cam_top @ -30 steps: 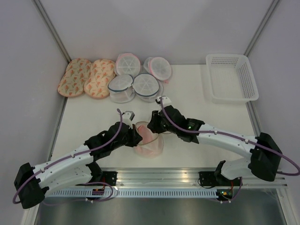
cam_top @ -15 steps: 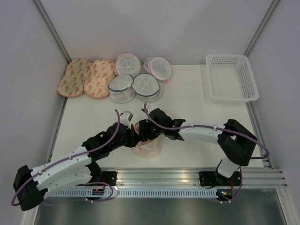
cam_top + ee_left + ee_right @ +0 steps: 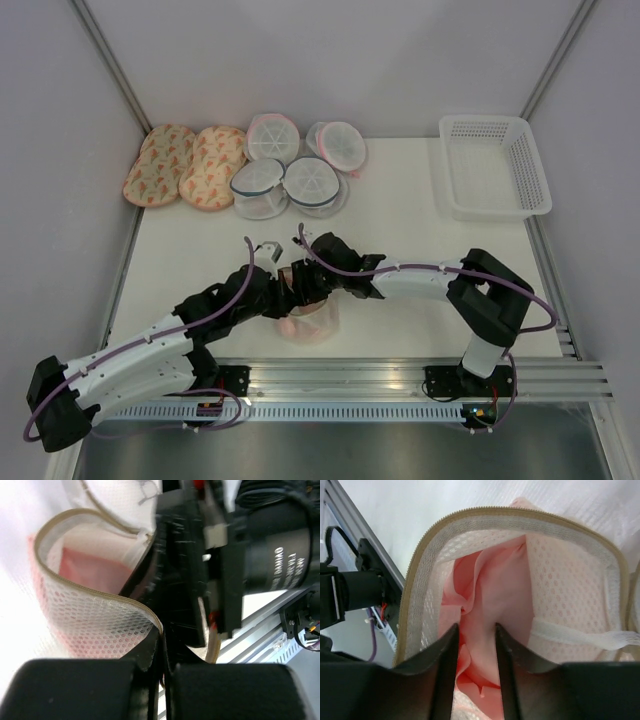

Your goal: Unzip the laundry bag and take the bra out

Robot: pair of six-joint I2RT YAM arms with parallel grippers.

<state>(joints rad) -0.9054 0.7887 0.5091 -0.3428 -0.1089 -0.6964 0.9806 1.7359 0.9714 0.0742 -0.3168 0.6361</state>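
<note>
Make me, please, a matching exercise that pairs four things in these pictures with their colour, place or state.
Things:
1. laundry bag
2. bra
3. left hand
4. basket

Descriptions:
A. pink, lying inside the bag
B. shut on the bag's zip rim
C. white, empty, at the far right
D. unzipped, mouth gaping

Pairs: 1-D, 2-A, 3-B, 4-C

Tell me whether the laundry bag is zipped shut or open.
Open. In the right wrist view the laundry bag gapes wide along its zipper rim, with the pink bra lying inside.
</note>
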